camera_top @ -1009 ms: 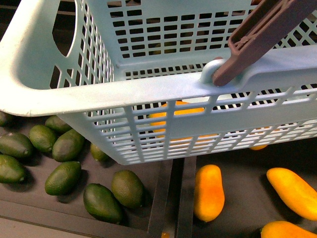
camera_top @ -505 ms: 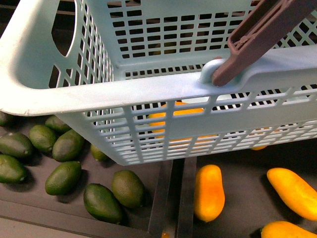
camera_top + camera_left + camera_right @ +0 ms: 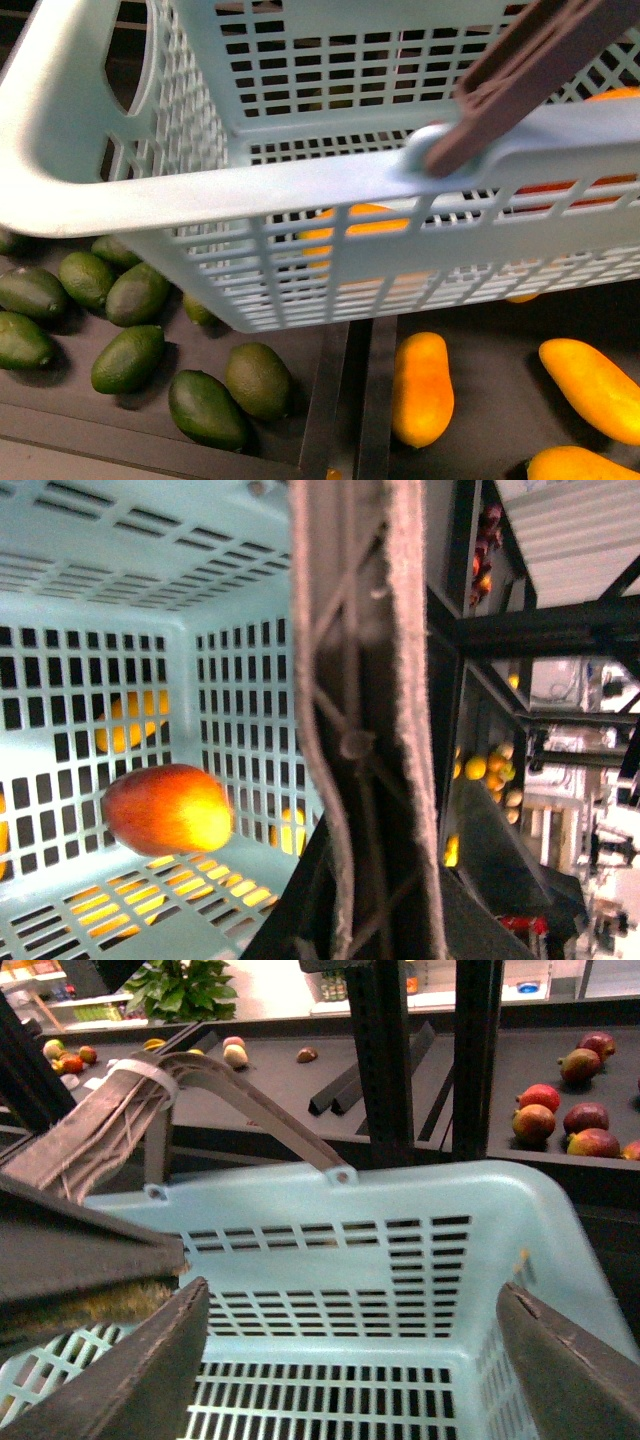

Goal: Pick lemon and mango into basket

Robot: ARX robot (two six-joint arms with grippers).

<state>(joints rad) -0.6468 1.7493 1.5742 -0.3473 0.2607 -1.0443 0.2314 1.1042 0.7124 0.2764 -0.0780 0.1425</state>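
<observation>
The light teal basket (image 3: 300,180) hangs close in front of me and fills the upper front view, its brown handle (image 3: 530,60) rising at the right. My left gripper (image 3: 365,900) is shut on that handle (image 3: 360,680). Inside the basket a red fruit with an orange-yellow blush, the mango (image 3: 165,808), shows blurred against the slotted wall. It also glows red-orange through the right wall slots (image 3: 575,185). My right gripper (image 3: 350,1290) is open over the basket's inside (image 3: 330,1400), with nothing between its fingers (image 3: 150,1360). The lemon is out of view.
Dark green oval fruits (image 3: 130,355) lie in the tray at lower left, and long yellow-orange fruits (image 3: 420,385) lie at lower right past a dark divider (image 3: 345,400). Red fruits (image 3: 545,1110) sit on a far shelf behind black frame posts (image 3: 475,1050).
The basket has shifted slightly and looks blurred. A red-orange fruit now shows through its right wall slots, where none showed before.
</observation>
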